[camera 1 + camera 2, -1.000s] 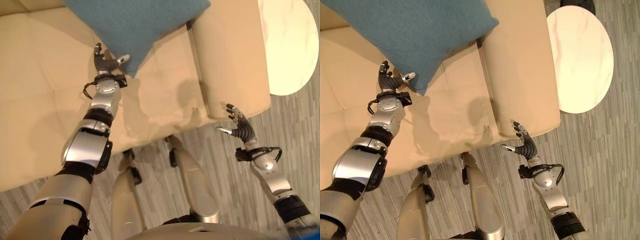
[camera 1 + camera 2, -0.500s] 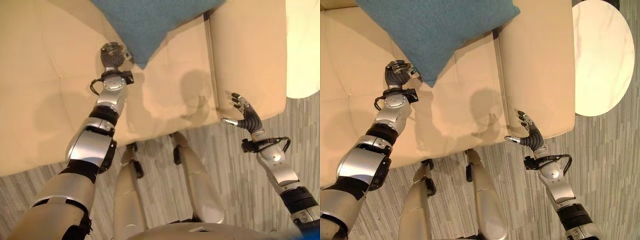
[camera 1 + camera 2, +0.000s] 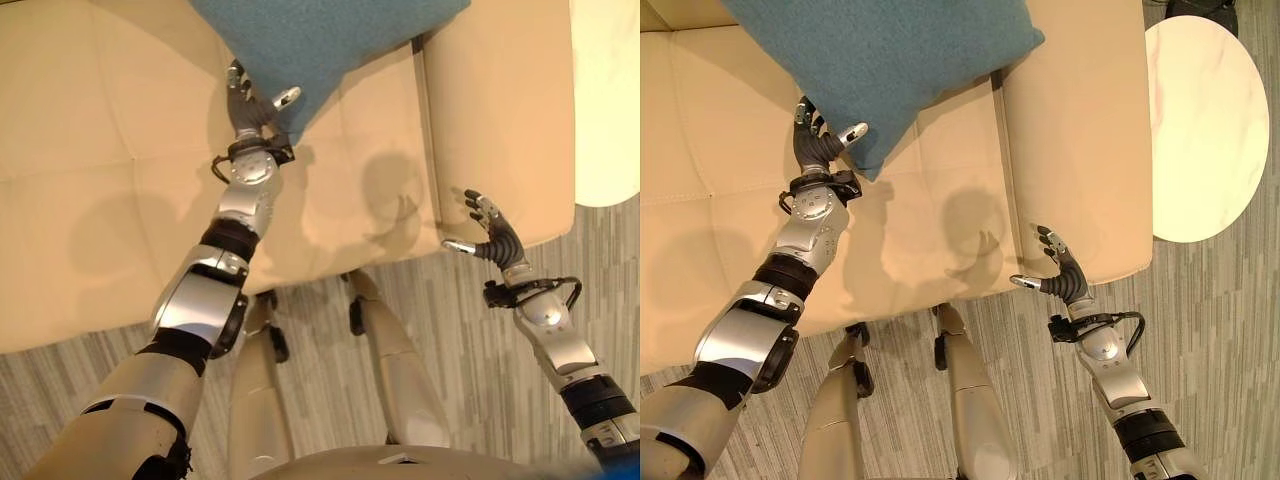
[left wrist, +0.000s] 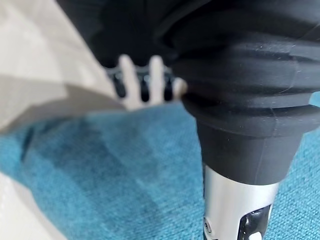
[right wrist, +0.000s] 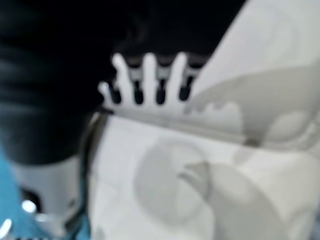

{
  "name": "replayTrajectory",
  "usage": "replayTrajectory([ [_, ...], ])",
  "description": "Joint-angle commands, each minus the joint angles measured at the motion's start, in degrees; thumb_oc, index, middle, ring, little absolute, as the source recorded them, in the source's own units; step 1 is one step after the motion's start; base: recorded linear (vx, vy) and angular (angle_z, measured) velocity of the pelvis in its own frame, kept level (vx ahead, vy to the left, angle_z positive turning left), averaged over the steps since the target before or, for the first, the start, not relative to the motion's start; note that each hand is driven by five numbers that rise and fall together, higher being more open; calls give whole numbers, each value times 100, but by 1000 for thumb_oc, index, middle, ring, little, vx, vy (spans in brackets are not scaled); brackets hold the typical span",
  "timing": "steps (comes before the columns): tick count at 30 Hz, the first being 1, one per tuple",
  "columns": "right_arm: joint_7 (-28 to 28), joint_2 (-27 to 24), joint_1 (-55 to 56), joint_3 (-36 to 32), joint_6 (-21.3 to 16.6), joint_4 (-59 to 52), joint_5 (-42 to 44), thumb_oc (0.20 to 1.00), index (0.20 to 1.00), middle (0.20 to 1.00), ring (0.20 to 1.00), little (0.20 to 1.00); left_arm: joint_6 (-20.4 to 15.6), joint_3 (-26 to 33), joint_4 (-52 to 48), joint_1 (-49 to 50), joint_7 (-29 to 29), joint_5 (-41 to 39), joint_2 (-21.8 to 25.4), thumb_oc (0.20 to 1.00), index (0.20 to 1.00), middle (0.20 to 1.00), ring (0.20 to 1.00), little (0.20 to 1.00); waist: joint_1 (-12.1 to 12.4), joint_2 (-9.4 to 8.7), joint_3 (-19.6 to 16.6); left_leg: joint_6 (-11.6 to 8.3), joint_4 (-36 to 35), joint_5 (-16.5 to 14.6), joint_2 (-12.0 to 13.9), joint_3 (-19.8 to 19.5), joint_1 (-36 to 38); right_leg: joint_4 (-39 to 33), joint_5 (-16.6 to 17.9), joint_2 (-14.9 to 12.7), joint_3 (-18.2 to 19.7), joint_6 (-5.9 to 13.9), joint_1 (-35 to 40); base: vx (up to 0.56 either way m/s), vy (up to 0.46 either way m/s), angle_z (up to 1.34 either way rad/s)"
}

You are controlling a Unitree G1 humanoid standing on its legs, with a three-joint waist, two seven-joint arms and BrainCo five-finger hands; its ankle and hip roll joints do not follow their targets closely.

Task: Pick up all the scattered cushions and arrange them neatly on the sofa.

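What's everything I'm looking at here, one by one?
Cushion: one, teal-blue, lying on the sofa seat toward the back, one corner pointing at the front edge.
Sofa: one, cream, with a broad armrest on the robot's right.
Side table: one, round, pale marble-like top, beside that armrest.
Floor: grey striped carpet.
Left robot hand: one, silver with dark tips, fingers straight, at the cushion's near corner.
Right robot hand: one, open, by the armrest's front end.

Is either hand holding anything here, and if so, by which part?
Nothing is held. The left hand is open at the lower corner of the teal fabric cushion on the cream sofa; the right hand is open by the sofa's arm.
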Motion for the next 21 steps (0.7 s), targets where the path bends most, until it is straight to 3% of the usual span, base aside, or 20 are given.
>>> replayTrajectory([
  [1,-53,-202,209,-183,-276,-139,29,1000,1000,1000,1000,1000,-318,-23,-25,-118,11,22,22,1000,1000,1000,1000,1000,-147,209,-210,-82,177,-252,-12,-683,-215,-403,171,2,279,594,123,-84,-12,2],
  [2,-44,-235,184,-190,-280,-146,64,1000,1000,1000,1000,1000,-270,-62,52,-199,25,73,24,1000,1000,1000,1000,1000,-186,169,-172,-59,180,-59,-41,-628,-300,-400,313,-41,274,565,41,0,0,0],
  [3,-44,-231,182,-186,-278,-142,64,1000,1000,1000,1000,1000,-268,-65,55,-197,24,72,27,1000,1000,1000,1000,1000,-159,205,-214,-83,157,-224,-12,-677,-228,-402,176,-5,281,594,100,0,0,0],
  [11,-17,-525,-98,-152,-383,-425,329,1000,1000,1000,1000,1000,152,-338,827,-941,217,676,-28,1000,1000,1000,1000,1000,-306,88,-70,-55,220,-240,52,-657,-362,-342,181,92,346,600,-76,9,-6,-4],
  [21,-24,-717,-65,-390,-553,-786,716,1000,1000,1000,1000,1000,41,-115,978,-1422,249,-5,-24,1000,1000,1000,1000,1000,-475,-6,-23,-49,185,-198,79,-739,-668,-352,250,159,406,611,-418,3,-11,-1],
])
